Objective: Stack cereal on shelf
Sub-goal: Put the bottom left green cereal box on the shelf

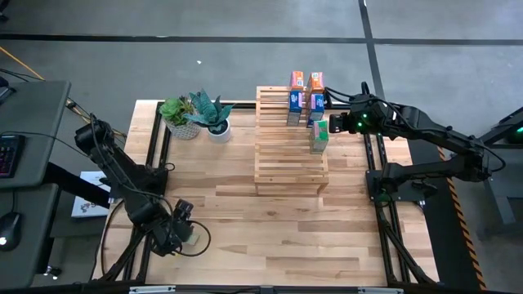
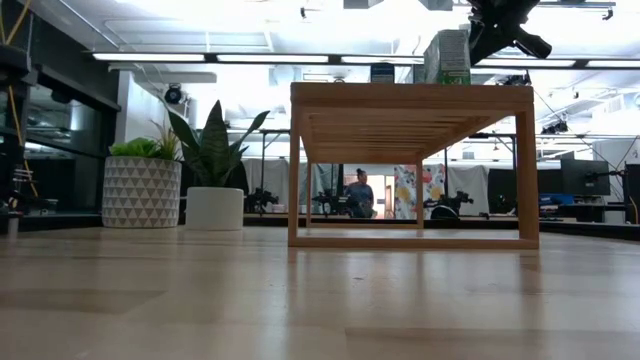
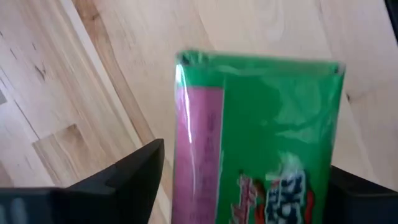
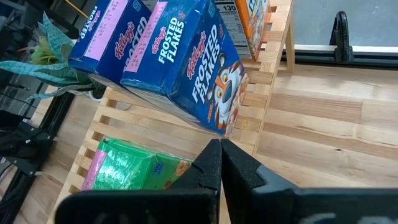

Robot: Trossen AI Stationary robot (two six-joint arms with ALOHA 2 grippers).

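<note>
A: Left tool [image 1: 186,232] hovered at seven o'clock above the surface [image 1: 245,237], fingers [image 3: 134,177] spread wide either side of a green cereal box [image 3: 261,137].

B: Holding it?

A: Flanking it; whether they pressed it I could not tell. Right tool [image 4: 221,163] hovered at two o'clock above the shelf [image 1: 290,155], fingers shut together, holding nothing.

B: And the other cereal?

A: Two orange boxes [image 1: 306,80], two blue Frosted Flakes boxes [image 4: 186,62] and one green box [image 1: 319,135] stood on the shelf's right side.
</note>
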